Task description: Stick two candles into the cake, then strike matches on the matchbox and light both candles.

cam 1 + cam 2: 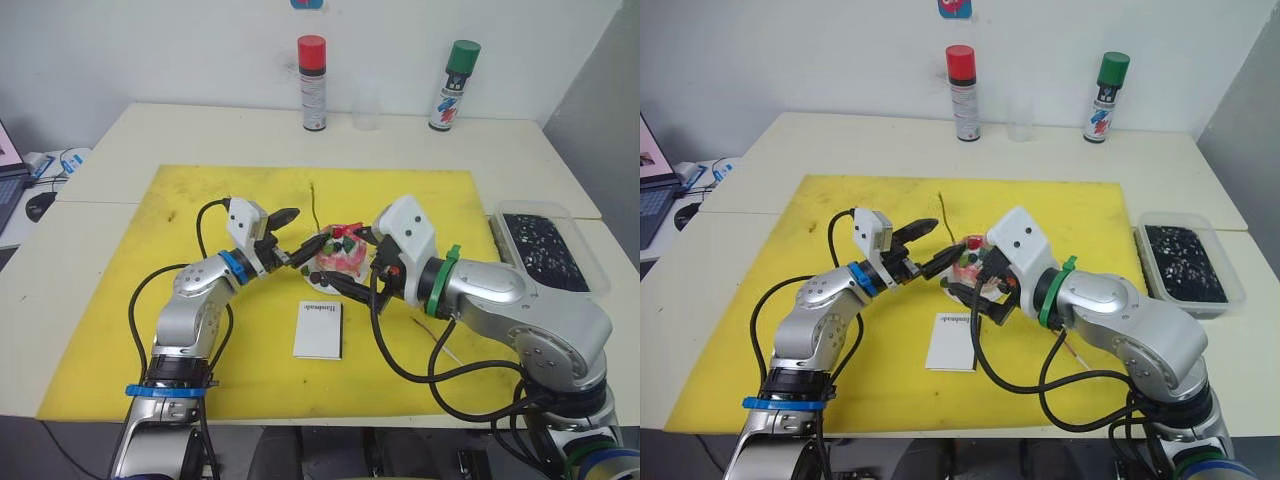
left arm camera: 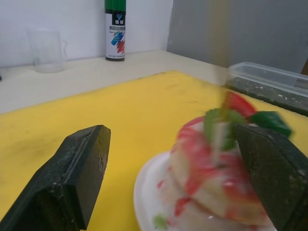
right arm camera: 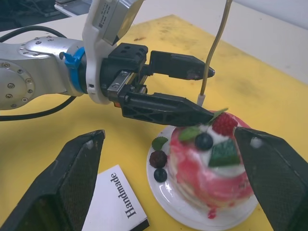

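Here, the left gripper (image 3: 192, 91) is hovering at the cake (image 3: 211, 159), its two black fingers standing apart with nothing clamped between them, while a thin pale candle (image 3: 214, 53) is rising upright from the cream just beside the upper fingertip. The cake, pink with a strawberry and dark berries, is sitting on its small white plate (image 1: 312, 252) near the middle of the yellow mat (image 1: 190, 200). The right gripper (image 1: 358, 262) is waiting on the cake's other side, its fingers spread wide around the plate and likewise holding nothing. The white matchbox (image 1: 318, 329) is lying flat on the mat just in front of the plate, apparently untouched. A thin stick (image 1: 440, 338) is lying on the mat beside the right forearm, though whether it is the second candle or a match is too fine to tell. Judging by this, the job is standing at an early stage: one candle is looking planted, the second is yet to go in, and no flame is showing, so all the striking and lighting is remaining. Two spray cans (image 1: 313, 83) and a clear cup (image 1: 367, 105) are standing at the table's far edge, and a tray (image 1: 590, 262) of dark bits is sitting off the mat at the right.
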You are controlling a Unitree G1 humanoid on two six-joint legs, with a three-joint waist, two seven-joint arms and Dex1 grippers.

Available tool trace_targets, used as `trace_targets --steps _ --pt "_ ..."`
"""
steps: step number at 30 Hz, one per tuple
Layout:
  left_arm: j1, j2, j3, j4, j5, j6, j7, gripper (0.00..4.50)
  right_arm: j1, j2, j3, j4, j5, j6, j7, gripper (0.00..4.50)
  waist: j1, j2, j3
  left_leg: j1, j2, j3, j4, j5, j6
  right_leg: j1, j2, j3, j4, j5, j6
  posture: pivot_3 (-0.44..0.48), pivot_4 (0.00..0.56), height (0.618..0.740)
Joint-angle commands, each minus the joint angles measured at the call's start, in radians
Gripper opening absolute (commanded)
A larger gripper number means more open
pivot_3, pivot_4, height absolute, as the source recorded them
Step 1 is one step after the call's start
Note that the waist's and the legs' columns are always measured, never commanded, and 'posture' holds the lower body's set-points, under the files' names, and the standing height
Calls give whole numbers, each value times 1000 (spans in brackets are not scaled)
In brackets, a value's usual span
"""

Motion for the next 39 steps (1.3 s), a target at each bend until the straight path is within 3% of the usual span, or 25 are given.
trace_targets --steps 1,8,13,18,23,28,33,38,39 --pt "-18 27 28 -73 -22 6 4 4454 -13 17 -27 -14 -17 -39 -10 4500 0 0 0 0 0 0 0 0 0 0 0 0 0 0 0 0 150 740" --pt "20 147 38 -163 -42 64 -77 4454 1 3 -61 -22 -25 -64 9 4500 -1 0 0 0 0 0 0 0 0 0 0 0 0 0 0 0 150 740" --pt "110 320 46 -243 -53 82 -203 4454 81 -100 -131 -74 -17 -99 66 4500 -2 1 1 0 1 1 -2 0 0 -1 -1 0 -1 -1 -3 0 150 740" --pt "260 470 9 -419 -110 106 -385 4454 251 -283 -274 -143 21 -105 178 4500 1 2 1 0 1 1 -3 0 0 -1 -3 -1 -1 -3 -5 0 150 740" --pt "264 460 -50 -560 -196 188 -394 4454 503 -444 -418 -216 9 -135 270 4500 6 2 2 0 1 0 -4 0 0 0 -6 0 -1 -7 0 0 150 740" --pt "225 434 -146 -613 -186 173 -422 4454 733 -440 -404 -239 -59 -216 251 4500 0 2 2 1 -1 0 -2 0 0 1 -4 0 0 -7 2 0 150 740" --pt "177 392 -200 -570 -140 136 -417 4454 822 -418 -305 -219 -153 -261 201 4500 -2 2 2 2 0 1 -1 0 0 1 -2 1 0 -6 2 0 150 740" --pt "178 376 -211 -577 -138 137 -407 4454 856 -389 -286 -201 -173 -256 182 4500 0 2 2 2 -1 2 -1 0 0 1 -2 1 0 -6 3 0 150 740" --pt "183 378 -214 -582 -136 137 -410 4489 858 -389 -283 -192 -178 -256 184 4317 0 2 2 2 -1 2 -1 0 0 1 -2 1 0 -6 3 0 150 740"
